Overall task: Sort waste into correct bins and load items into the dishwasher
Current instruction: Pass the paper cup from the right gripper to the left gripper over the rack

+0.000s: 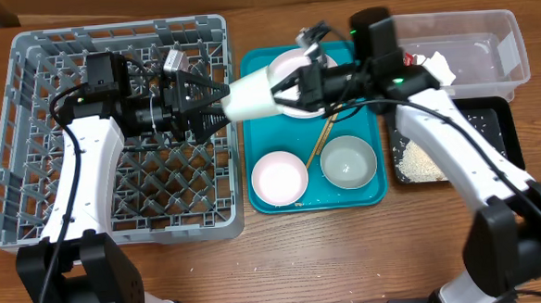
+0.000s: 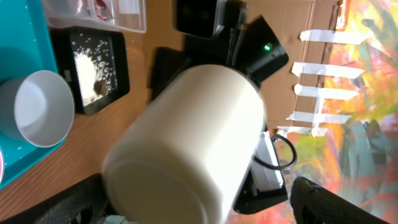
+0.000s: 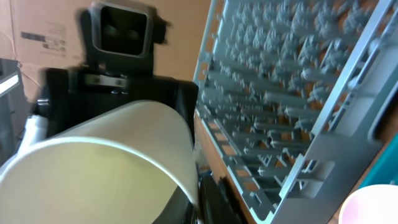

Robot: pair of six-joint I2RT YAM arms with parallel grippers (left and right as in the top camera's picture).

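Note:
A small white cup (image 1: 249, 96) hangs on its side in the air between the grey dish rack (image 1: 116, 215) and the teal tray (image 1: 259, 69). My right gripper (image 1: 292, 84) is shut on the cup's rim (image 3: 112, 162). My left gripper (image 1: 209, 104) is open, its fingers spread around the cup's base (image 2: 186, 155). A pale plate (image 1: 285, 65) lies on the tray, partly hidden by my right gripper. A pinkish bowl (image 1: 279, 179), a white bowl (image 1: 349, 161) and chopsticks (image 1: 323, 136) also lie on it.
The clear tub (image 1: 501, 30) at the back right holds a red-and-white wrapper (image 1: 438, 66). The black tray (image 1: 492, 126) in front of it holds rice (image 1: 418, 164) and shows in the left wrist view (image 2: 90, 68). The rack fills the upper right of the right wrist view (image 3: 298, 93).

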